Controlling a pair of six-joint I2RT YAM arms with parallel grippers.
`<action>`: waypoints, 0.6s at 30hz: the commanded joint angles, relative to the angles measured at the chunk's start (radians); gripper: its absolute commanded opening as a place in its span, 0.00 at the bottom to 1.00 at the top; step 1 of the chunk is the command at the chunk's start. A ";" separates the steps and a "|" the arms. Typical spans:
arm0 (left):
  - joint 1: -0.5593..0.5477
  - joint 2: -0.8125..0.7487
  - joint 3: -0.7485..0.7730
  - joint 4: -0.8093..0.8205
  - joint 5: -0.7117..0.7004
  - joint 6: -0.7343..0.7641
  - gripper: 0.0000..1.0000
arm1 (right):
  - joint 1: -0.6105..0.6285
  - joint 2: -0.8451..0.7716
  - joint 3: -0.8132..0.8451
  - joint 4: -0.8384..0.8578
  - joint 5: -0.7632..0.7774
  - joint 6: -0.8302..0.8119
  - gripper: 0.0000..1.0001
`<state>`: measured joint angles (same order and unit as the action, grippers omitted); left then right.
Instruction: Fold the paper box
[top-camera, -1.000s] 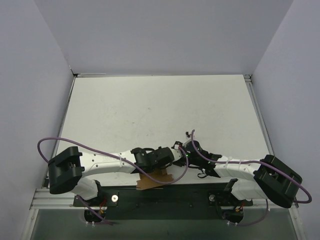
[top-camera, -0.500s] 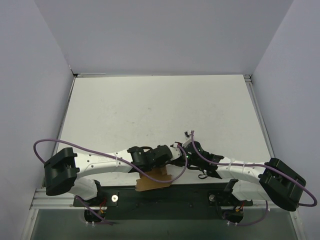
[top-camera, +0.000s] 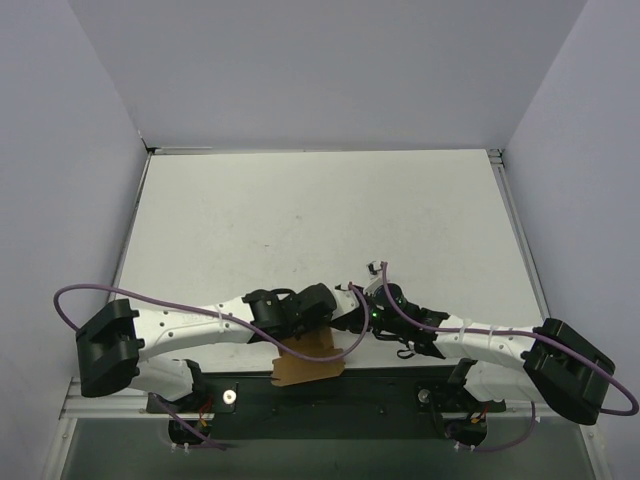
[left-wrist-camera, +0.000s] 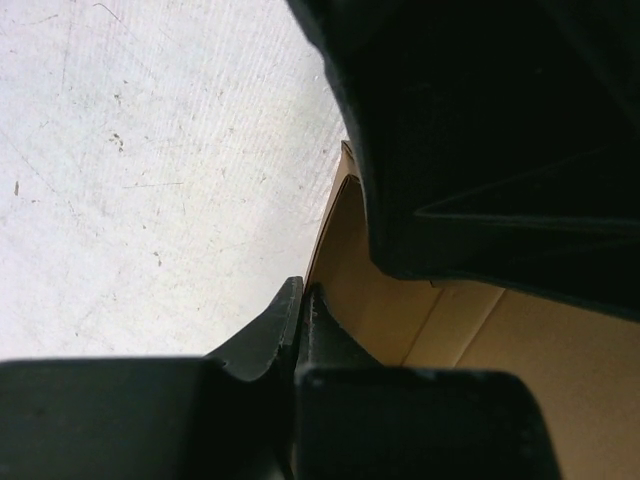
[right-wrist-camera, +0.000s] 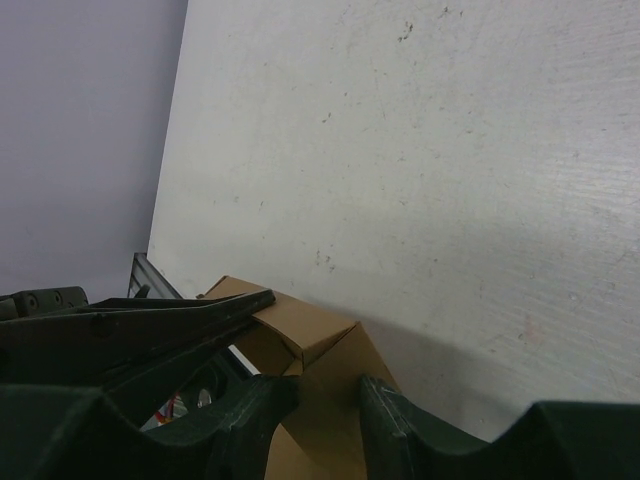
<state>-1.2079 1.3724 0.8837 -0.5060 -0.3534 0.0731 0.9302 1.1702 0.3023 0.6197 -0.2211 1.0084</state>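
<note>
White table (top-camera: 300, 220), left pincer (left-wrist-camera: 303, 292) pinched shut on the paper box (top-camera: 305, 358) edge, right pincer (right-wrist-camera: 327, 388) apart, cardboard between its fingers.

The brown paper box (top-camera: 305, 358), partly folded with one creased flap raised, lies at the table's (top-camera: 300, 220) near edge.

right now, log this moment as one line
left gripper: shut on paper box edge | right gripper: jaws apart astride folded flap, grip unclear
</note>
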 joint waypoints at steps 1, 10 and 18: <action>-0.001 -0.061 0.026 0.169 0.063 -0.004 0.00 | 0.021 -0.004 0.035 -0.015 -0.029 -0.039 0.38; 0.004 -0.098 0.014 0.185 0.151 0.008 0.00 | 0.021 -0.009 0.044 -0.055 -0.058 -0.137 0.38; 0.005 -0.093 0.012 0.184 0.175 0.016 0.00 | 0.032 -0.010 0.050 -0.095 -0.043 -0.241 0.44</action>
<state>-1.1969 1.3201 0.8566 -0.5049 -0.2543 0.0917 0.9417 1.1687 0.3214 0.5694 -0.2672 0.8574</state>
